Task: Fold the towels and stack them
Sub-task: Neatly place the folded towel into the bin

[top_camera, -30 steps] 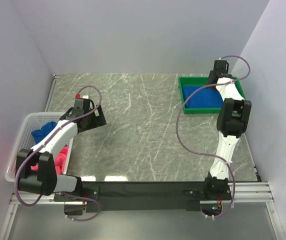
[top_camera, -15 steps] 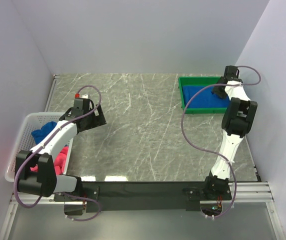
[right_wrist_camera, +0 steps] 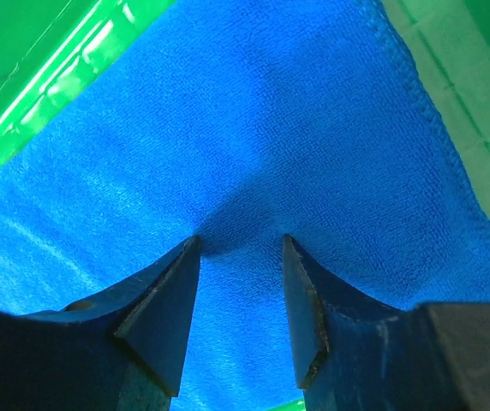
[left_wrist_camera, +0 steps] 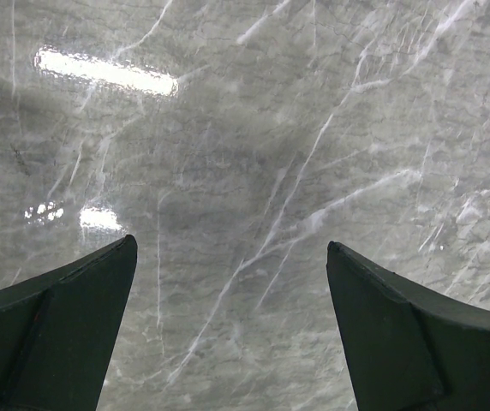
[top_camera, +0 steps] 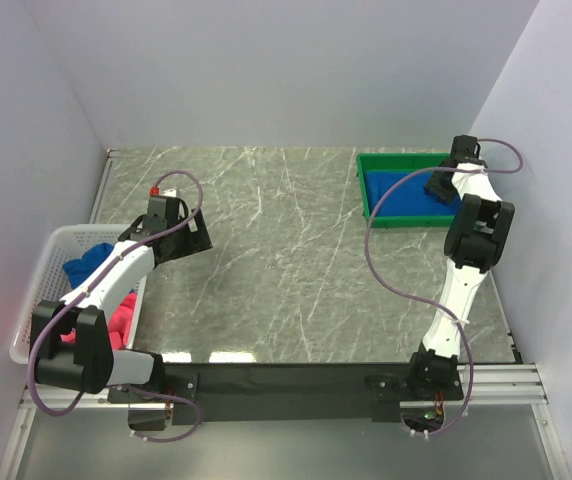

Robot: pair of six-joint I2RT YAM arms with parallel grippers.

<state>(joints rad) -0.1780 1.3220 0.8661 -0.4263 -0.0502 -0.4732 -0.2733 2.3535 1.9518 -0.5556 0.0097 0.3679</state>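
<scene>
One blue towel (top_camera: pixel 404 194) lies flat in the green tray (top_camera: pixel 363 190) at the back right. My right gripper (top_camera: pixel 437 186) is over the towel's right part. In the right wrist view this blue towel (right_wrist_camera: pixel 253 120) fills the frame, and the right gripper (right_wrist_camera: pixel 241 244) is open, its tips resting on the cloth and denting it, with nothing pinched between them. A second blue towel (top_camera: pixel 86 264) and a pink-red towel (top_camera: pixel 122 326) sit crumpled in the white basket (top_camera: pixel 66 238) at the left. My left gripper (top_camera: pixel 200 236) hangs wide open over bare marble (left_wrist_camera: pixel 253 154), holding nothing (left_wrist_camera: pixel 228 248).
The tray's green wall (right_wrist_camera: pixel 48 60) runs close along the towel's far side, and the tray floor (right_wrist_camera: pixel 476 111) shows past the towel's right hem. The side walls stand close to the basket on the left and the tray on the right.
The right arm has swung from the tray's back rim rightward and down onto the blue towel, and its jaws have widened a little. The left arm has not moved.
</scene>
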